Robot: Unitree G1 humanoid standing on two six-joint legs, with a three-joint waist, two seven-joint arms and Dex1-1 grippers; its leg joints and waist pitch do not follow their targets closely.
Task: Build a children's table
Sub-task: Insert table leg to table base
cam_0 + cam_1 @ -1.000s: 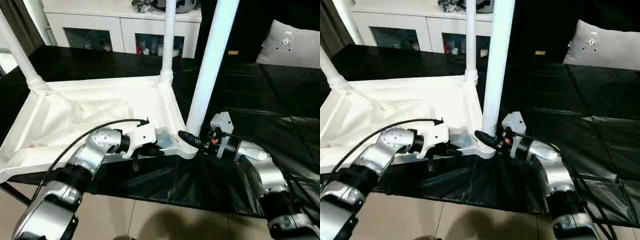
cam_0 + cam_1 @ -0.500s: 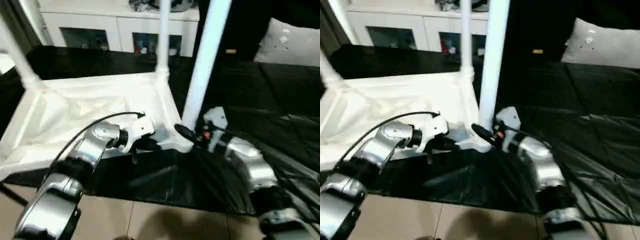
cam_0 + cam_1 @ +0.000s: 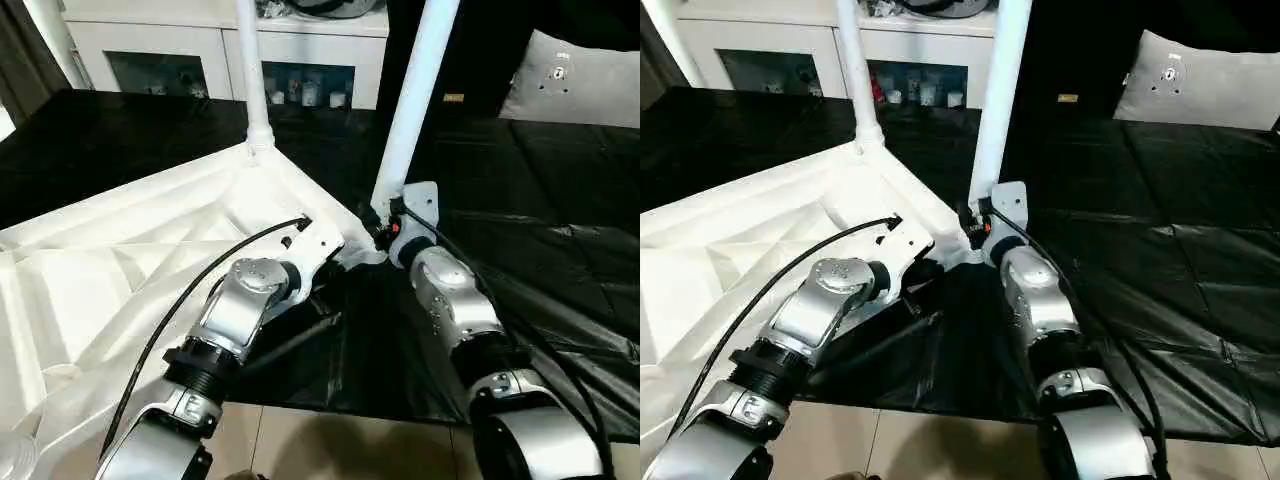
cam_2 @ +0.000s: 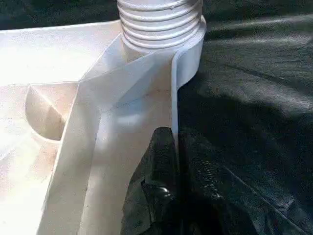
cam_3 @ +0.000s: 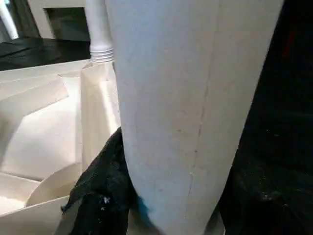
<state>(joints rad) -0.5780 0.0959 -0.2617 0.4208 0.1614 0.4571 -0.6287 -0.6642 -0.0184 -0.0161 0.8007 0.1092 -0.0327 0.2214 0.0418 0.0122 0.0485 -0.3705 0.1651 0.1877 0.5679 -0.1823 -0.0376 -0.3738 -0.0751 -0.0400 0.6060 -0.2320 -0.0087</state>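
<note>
The children's table lies upside down on a black sheet, its ribbed white top (image 3: 130, 270) facing up. One white leg (image 3: 415, 100) rises from the corner socket nearest me, and another leg (image 3: 250, 70) stands at the far corner. My left gripper (image 3: 338, 258) is shut on the thin rim of the top just beside the near socket; in the left wrist view its black fingers (image 4: 161, 161) pinch that wall below the threaded socket (image 4: 156, 24). My right gripper (image 3: 383, 225) is shut around the base of the near leg (image 5: 186, 98), one finger on each side.
The black sheet (image 3: 540, 200) covers the work surface out to the right. Its front edge drops to a tiled floor (image 3: 330, 445). A white cabinet with glass doors (image 3: 200, 60) stands behind, and a grey cushion (image 3: 575, 80) lies at the far right.
The table top has swung round on the black sheet, and the held corner now lies farther from me. Both arms reach out more. Both grips are unchanged.
</note>
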